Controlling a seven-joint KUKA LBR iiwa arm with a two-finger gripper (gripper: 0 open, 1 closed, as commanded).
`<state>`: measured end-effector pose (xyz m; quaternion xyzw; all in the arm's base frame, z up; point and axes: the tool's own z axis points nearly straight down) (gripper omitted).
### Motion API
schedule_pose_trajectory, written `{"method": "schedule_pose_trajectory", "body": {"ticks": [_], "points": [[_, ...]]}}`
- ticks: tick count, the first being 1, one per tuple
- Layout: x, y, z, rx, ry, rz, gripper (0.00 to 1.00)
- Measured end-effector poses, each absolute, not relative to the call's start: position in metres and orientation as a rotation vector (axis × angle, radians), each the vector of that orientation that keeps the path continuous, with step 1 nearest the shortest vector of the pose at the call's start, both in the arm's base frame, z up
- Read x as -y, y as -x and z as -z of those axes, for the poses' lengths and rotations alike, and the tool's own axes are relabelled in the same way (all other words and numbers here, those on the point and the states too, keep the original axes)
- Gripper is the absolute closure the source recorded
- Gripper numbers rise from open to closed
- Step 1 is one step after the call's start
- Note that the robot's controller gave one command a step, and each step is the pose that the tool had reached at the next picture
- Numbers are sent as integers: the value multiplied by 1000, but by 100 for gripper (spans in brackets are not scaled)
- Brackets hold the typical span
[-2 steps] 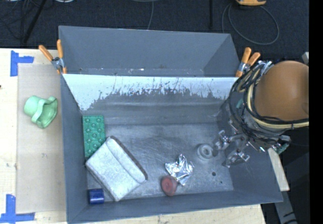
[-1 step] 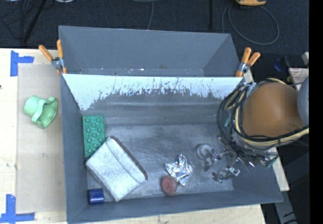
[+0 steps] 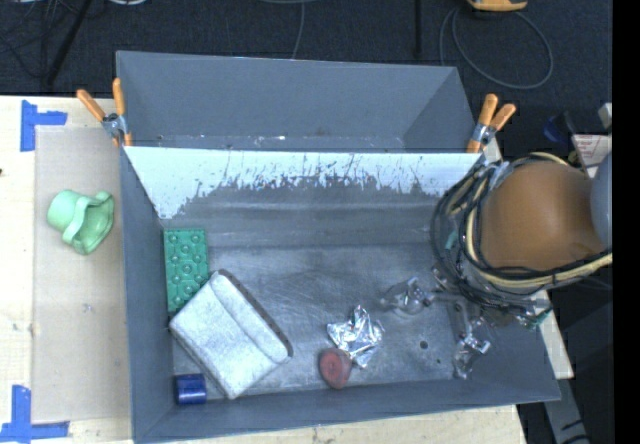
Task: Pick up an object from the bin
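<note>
So the bin [image 3: 300,122] is grey sheet metal with sloped walls, and its floor is scuffed and scratched. Most of the loose stuff lies along the near edge. Against the left wall there's a flat green studded plate [image 3: 186,265], building-brick style. Right beside it, touching or nearly so, lies a white folded cloth or sponge pad [image 3: 230,334], soft-looking and set at an angle. A small blue block [image 3: 189,388] is tucked into the near-left corner, just below the pad.

Around the middle of the near edge is a crumpled foil wad [image 3: 357,334], shiny and creased, and a dull reddish-brown round lump [image 3: 335,368] rests against its near-left side.

The arm comes in over the right wall, with a smooth orange cover [image 3: 530,217] and loops of cable [image 3: 462,232] around it. The end effector [image 3: 445,322] is low over the right part of the floor. It's a clutter of shiny metal bits against a shiny floor, so I honestly can't tell if it's spread or pressed together, and I can't make out anything pinched in it.

The foil wad is the nearest thing, just to the left of the end effector, with a strip of bare floor between them. The lump is a bit further off, toward the near edge.
</note>
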<state>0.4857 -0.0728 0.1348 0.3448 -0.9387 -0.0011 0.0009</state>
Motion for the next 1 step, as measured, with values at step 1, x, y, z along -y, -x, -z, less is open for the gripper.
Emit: {"method": "schedule_pose_trajectory", "body": {"ticks": [1], "points": [[38, -479, -83, 2837, -1397, -15, 0]]}}
